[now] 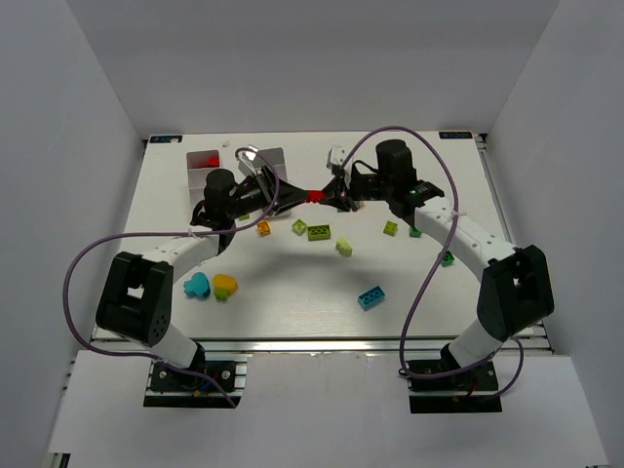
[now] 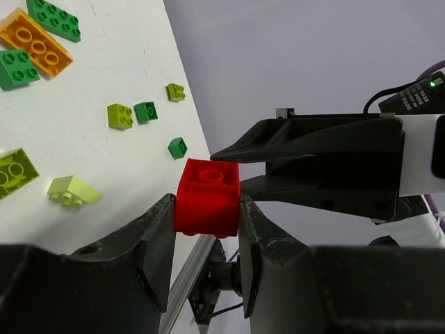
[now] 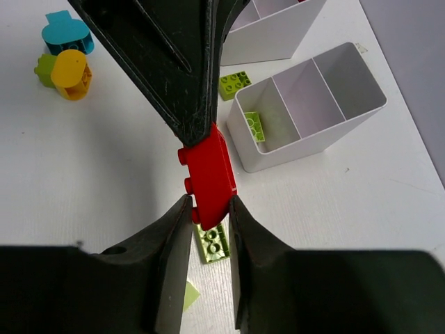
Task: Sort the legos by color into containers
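A red lego (image 1: 316, 195) hangs in the air above the middle of the table, between my two grippers. My left gripper (image 2: 206, 209) is shut on one end of the red lego (image 2: 207, 198), with a finger pressed against each side. From the opposite side, my right gripper (image 3: 210, 205) is shut on the other end of the same red lego (image 3: 208, 174). Two white containers (image 1: 205, 174) (image 1: 273, 159) stand at the back left. One holds red pieces (image 1: 207, 161). A lime lego (image 3: 254, 126) lies in an end compartment of the nearer container (image 3: 313, 104).
Loose legos lie on the table: a lime one (image 1: 319, 231), an orange one (image 1: 263, 228), a pale lime one (image 1: 343, 248), a cyan one (image 1: 370, 296), and green ones (image 1: 390, 228) (image 1: 447, 258). A cyan piece (image 1: 197, 286) and a yellow piece (image 1: 226, 286) sit at the front left.
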You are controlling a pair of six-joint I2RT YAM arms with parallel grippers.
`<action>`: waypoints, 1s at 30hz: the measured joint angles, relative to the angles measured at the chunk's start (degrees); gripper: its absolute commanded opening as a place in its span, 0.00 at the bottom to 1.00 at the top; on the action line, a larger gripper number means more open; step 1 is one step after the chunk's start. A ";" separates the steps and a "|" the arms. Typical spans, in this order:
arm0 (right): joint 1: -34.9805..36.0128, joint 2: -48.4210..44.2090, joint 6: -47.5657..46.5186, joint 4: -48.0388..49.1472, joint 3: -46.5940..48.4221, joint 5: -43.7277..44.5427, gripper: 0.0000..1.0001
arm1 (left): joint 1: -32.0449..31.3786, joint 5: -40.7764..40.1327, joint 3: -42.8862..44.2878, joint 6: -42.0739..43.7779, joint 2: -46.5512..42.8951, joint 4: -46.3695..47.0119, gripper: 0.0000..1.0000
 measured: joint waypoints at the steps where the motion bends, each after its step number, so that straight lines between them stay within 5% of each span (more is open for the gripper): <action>1: 0.04 0.04 0.20 -0.04 0.00 0.07 0.44 | 0.04 -0.02 -0.11 -0.02 0.00 0.02 0.08; 2: 0.09 0.15 0.26 0.00 0.00 0.17 0.85 | 0.07 -0.02 -0.11 0.13 0.00 -0.13 0.07; 10: 0.20 1.42 -1.33 0.61 -0.13 7.43 0.89 | 7.80 -5.60 0.96 7.93 -3.06 -15.87 0.00; 12: 0.17 2.16 -2.60 -0.07 -0.22 10.03 0.76 | 10.84 -13.16 3.91 12.59 -4.57 -24.72 0.00; 13: 0.09 2.64 -3.54 -0.72 -0.20 10.73 0.63 | 11.93 -17.20 6.12 14.53 -4.90 -28.72 0.00; 14: -0.11 3.10 -4.48 -1.90 -0.20 10.60 0.34 | 12.52 -21.79 8.70 16.68 -5.05 -32.39 0.00; 17: -0.79 3.87 -6.23 -5.99 -0.13 9.44 0.00 | 12.83 -33.73 15.06 21.73 -5.07 -40.44 0.00; 23: -1.36 3.96 -7.41 -9.01 0.57 6.78 0.00 | 12.98 -52.02 23.17 28.76 -2.69 -48.92 0.00; 30: -1.36 3.96 -8.02 -10.08 0.90 5.68 0.00 | 13.09 -63.39 31.34 35.32 6.14 -50.25 0.00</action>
